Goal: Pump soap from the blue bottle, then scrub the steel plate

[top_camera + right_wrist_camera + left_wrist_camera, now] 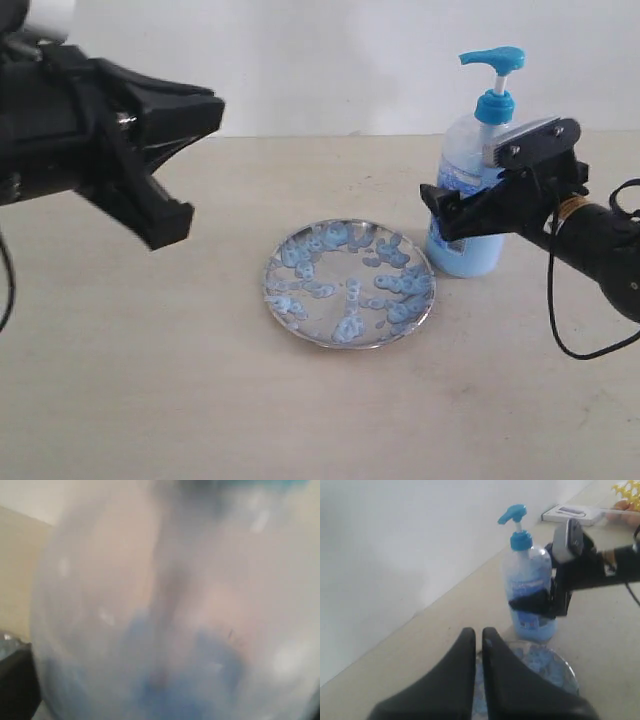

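Right claw [458, 205] is open round the blue bottle [470, 255] at mid-body, though its own wrist cam only shows blur. Left claw [478, 632] is pinched nearly together, holding nothing. The steel plate [345, 346], dotted with soap [400, 285], sits on the desk [150, 380] just beside the bottle.

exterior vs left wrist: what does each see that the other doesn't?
Exterior only: the whole steel plate, with soap blobs spread across it. Left wrist only: a flat white box and something yellow far back on the table. There the left gripper hides much of the plate. Both: the blue bottle upright beside the plate, with the right gripper around its body.
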Robot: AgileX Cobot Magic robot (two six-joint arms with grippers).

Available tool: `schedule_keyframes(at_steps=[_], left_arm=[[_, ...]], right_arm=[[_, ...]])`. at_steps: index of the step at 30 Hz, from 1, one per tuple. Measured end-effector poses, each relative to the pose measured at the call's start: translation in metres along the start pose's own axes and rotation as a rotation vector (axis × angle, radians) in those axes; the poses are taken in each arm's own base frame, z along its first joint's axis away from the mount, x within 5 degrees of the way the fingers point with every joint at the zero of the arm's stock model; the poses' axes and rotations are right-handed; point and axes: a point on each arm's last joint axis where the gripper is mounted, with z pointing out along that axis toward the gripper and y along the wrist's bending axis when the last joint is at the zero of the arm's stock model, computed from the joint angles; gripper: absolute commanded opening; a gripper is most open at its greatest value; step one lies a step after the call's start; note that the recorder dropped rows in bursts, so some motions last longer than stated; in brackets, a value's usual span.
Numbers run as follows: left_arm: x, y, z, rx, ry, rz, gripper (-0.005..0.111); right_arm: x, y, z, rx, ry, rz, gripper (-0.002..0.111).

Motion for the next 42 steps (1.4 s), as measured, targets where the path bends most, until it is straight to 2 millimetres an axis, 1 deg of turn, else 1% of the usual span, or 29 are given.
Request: schedule_keyframes(at_steps=[3,5,6,7,8,9,11,13,14,16,17,18,19,20,21,22,23,25,26,28,29,31,32,35,37,40,42], left_arm=[[0.006,0.0,-0.023,-0.044,0.018,0.003,0.004],[0.005,0.002,-0.039,-0.08,0.014,0.004,0.004],[0.004,0.003,-0.048,-0.102,0.009,-0.001,0.004],[0.002,0.005,-0.057,-0.125,0.0,-0.012,0.004],[0.0,0.006,-0.066,-0.149,-0.011,-0.021,0.004],[-0.003,0.008,-0.075,-0.171,-0.022,-0.033,0.004],[-0.005,0.01,-0.091,-0.212,-0.036,-0.046,0.004],[-0.006,0.012,-0.108,-0.255,-0.046,-0.07,0.004],[-0.005,0.014,-0.115,-0.277,-0.045,-0.081,0.004],[-0.003,0.015,-0.125,-0.314,-0.029,-0.106,0.004],[-0.001,0.016,-0.13,-0.331,-0.016,-0.126,0.004],[0.001,0.017,-0.134,-0.346,-0.002,-0.142,0.004],[0.003,0.018,-0.137,-0.357,0.01,-0.162,0.004],[0.004,0.017,-0.139,-0.361,0.019,-0.184,0.004],[0.005,0.017,-0.142,-0.362,0.02,-0.203,0.004],[0.005,0.017,-0.143,-0.359,0.02,-0.224,0.004],[0.005,0.016,-0.144,-0.352,0.016,-0.246,0.004],[0.005,0.015,-0.146,-0.342,0.007,-0.273,0.004],[0.005,0.014,-0.146,-0.338,0.005,-0.283,0.004],[0.005,0.014,-0.146,-0.335,0.004,-0.291,0.004],[0.005,0.014,-0.147,-0.334,0.003,-0.294,0.004],[0.005,0.014,-0.147,-0.333,0.001,-0.296,0.004],[0.005,0.014,-0.147,-0.333,0.002,-0.295,0.004],[0.006,0.013,-0.147,-0.328,0.003,-0.305,0.004],[0.01,0.012,-0.145,-0.32,0.016,-0.319,0.004],[0.024,0.008,-0.139,-0.306,0.061,-0.338,0.004],[0.038,0.004,-0.135,-0.295,0.105,-0.356,0.004]], right_arm=[[-0.04,-0.003,-0.021,0.011,-0.045,0.003,0.104],[-0.065,-0.004,-0.039,0.015,-0.018,0.0,0.103],[-0.078,-0.005,-0.05,0.021,0.0,0.005,0.1],[-0.088,-0.005,-0.06,0.03,0.019,0.015,0.091],[-0.099,-0.007,-0.073,0.053,0.038,0.04,0.076],[-0.109,-0.008,-0.087,0.078,0.056,0.069,0.058],[-0.128,-0.01,-0.115,0.129,0.072,0.095,0.002],[-0.138,-0.012,-0.14,0.183,0.112,0.111,0.006],[-0.146,-0.012,-0.157,0.213,0.116,0.115,0.008],[-0.151,-0.012,-0.181,0.26,0.151,0.126,0.008],[-0.153,-0.011,-0.199,0.289,0.162,0.132,0.008],[-0.153,-0.01,-0.212,0.305,0.16,0.134,0.008],[-0.15,-0.007,-0.224,0.315,0.152,0.141,0.008],[-0.148,-0.002,-0.243,0.32,0.098,0.153,0.008],[-0.14,0.003,-0.254,0.312,0.059,0.17,0.008],[-0.135,0.01,-0.268,0.299,-0.027,0.186,0.008],[-0.122,0.018,-0.282,0.277,-0.125,0.22,0.008],[-0.104,0.028,-0.295,0.239,-0.278,0.259,0.008],[-0.085,0.034,-0.298,0.218,-0.344,0.292,0.008],[-0.055,0.04,-0.297,0.199,-0.366,0.356,0.008],[-0.041,0.041,-0.295,0.2,-0.334,0.395,0.008],[-0.025,0.042,-0.293,0.218,-0.232,0.424,0.008],[-0.02,0.043,-0.292,0.228,-0.184,0.412,0.008],[-0.013,0.043,-0.291,0.242,-0.117,0.348,0.008],[-0.011,0.043,-0.291,0.246,-0.093,0.333,0.008],[-0.01,0.043,-0.291,0.248,-0.081,0.332,0.008],[-0.01,0.043,-0.291,0.248,-0.078,0.335,0.008]])
